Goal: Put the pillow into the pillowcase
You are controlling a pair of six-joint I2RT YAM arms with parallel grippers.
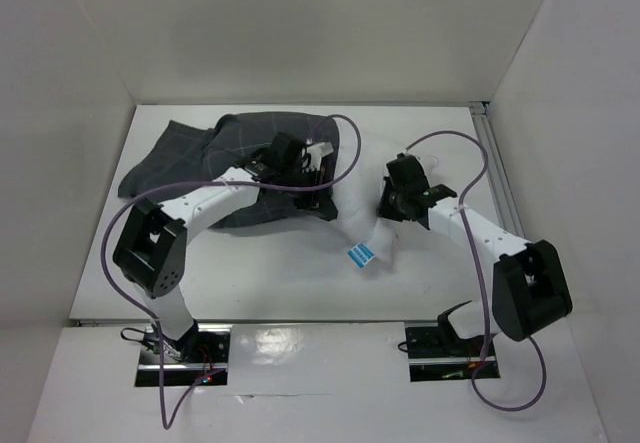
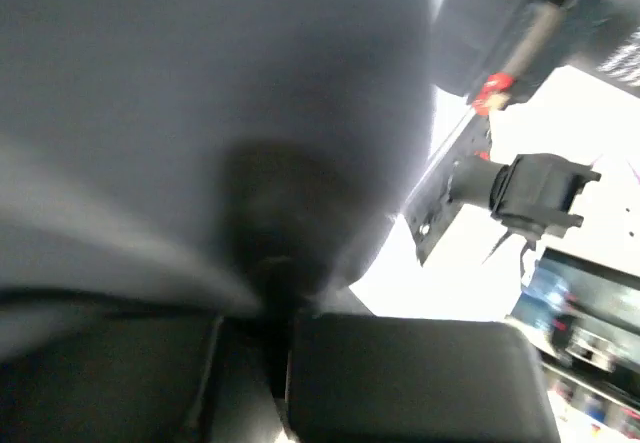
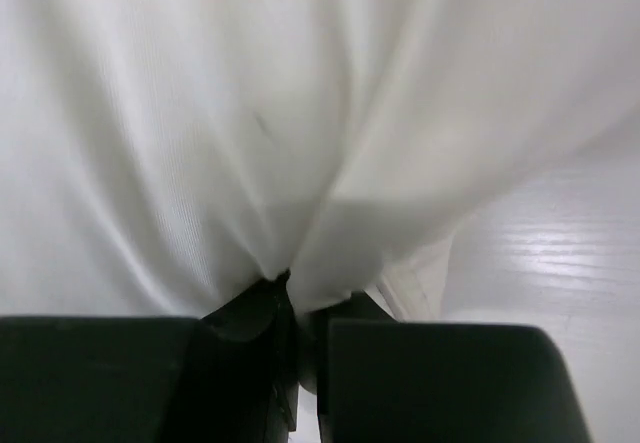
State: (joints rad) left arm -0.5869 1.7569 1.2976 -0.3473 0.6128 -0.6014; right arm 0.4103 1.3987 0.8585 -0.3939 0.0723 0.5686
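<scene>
The pillowcase, dark grey with a thin light grid, lies bunched at the back left of the table. My left gripper is shut on its right edge. In the left wrist view the grey cloth fills most of the picture and runs down into the closed jaws. The white pillow lies crumpled in the middle, its blue-and-white tag pointing to the front. My right gripper is shut on the pillow's right side. A fold of its white fabric is pinched between the black fingers.
White walls close in the table on the left, back and right. A metal rail runs along the right edge. Purple cables loop over both arms. The right arm's wrist shows close by in the left wrist view.
</scene>
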